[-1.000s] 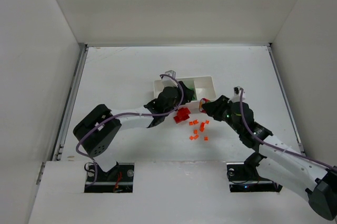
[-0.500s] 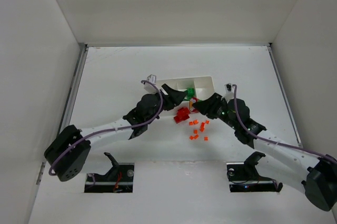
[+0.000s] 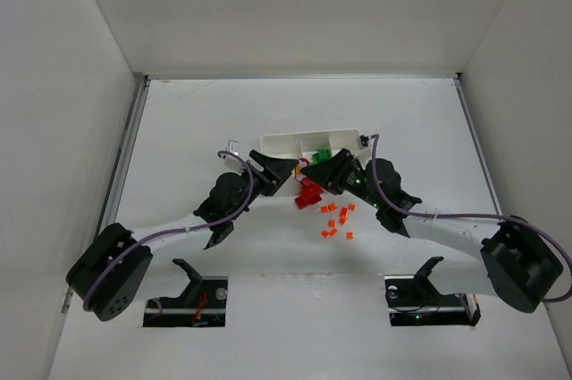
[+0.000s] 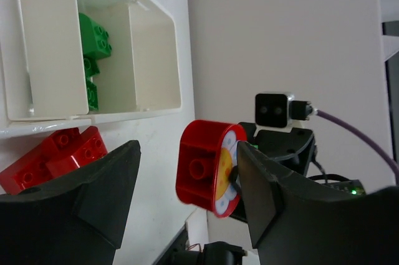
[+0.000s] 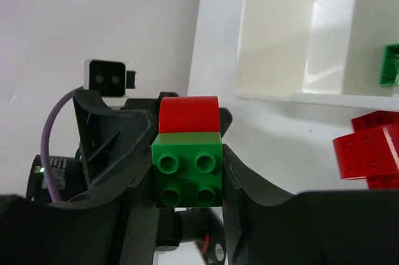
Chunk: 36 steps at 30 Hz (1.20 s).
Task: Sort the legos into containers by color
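A: White tabletop (image 3: 197, 121), white walls all round. Nearest, a scatter of orange bits (image 3: 337, 219). Just beyond, a heap of red bricks (image 3: 308, 194), not yet sorted.

B: And above the heap?

A: Right fingers (image 5: 268, 215), clamped on a green brick (image 5: 188, 171) with a red arched piece (image 5: 188, 114) stuck on top. Facing them, left fingers (image 4: 93, 202), spread wider than a second ago, one on each side of that red piece, apparently not touching it. Moved left and up in that same second.

B: Meaning for the sorting?

A: Probably lining up to pull the two colours apart; no good dropping them in as one. Farthest back, the tray (image 3: 286, 140), with green bricks (image 3: 323, 155) already in the middle compartment.
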Available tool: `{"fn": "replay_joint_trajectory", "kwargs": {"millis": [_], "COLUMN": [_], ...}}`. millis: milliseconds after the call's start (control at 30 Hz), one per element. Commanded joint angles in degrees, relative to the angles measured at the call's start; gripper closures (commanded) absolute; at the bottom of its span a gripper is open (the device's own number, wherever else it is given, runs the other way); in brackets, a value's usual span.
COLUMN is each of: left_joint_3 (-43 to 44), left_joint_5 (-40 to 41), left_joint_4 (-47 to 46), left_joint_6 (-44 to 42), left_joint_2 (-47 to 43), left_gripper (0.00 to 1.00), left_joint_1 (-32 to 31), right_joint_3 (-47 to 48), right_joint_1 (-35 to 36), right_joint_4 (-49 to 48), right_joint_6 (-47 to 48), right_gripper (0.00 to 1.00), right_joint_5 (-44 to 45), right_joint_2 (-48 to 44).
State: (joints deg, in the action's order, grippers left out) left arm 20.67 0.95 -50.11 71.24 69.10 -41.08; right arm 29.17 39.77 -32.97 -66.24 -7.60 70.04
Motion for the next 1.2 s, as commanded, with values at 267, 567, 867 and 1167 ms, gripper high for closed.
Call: {"fn": "replay_joint_trajectory", "kwargs": {"millis": [267, 567, 867, 1167], "left_joint_3": [-2.9, -2.6, -3.1, -4.8], "left_joint_5": [-4.4, -4.4, -4.1, -4.0], "left_joint_4": [-17.0, -18.0, -17.7, -16.7], "left_joint_6": [6.5, 6.7, 6.5, 6.3], "left_joint_2": [2.4, 2.0, 0.9, -0.5], "left_gripper": [0.45, 0.61, 0.84, 0.88], "left_joint_1": [3.7, 3.9, 3.5, 4.7], "right_joint_3": [2.3, 2.4, 1.6, -0.6], "right_joint_1": [2.7, 4.0, 4.0, 3.9], "right_joint_4": [-17.3, -19.4, -20.5, -21.8], "right_joint_6": [-8.8, -10.3, -11.6, -11.1], "right_gripper": [0.86, 0.85, 0.73, 0.46], "right_joint_5": [-3.3, -3.2, -2.6, -2.5], "right_joint_2": [5.3, 8.4, 9.8, 8.4]}}
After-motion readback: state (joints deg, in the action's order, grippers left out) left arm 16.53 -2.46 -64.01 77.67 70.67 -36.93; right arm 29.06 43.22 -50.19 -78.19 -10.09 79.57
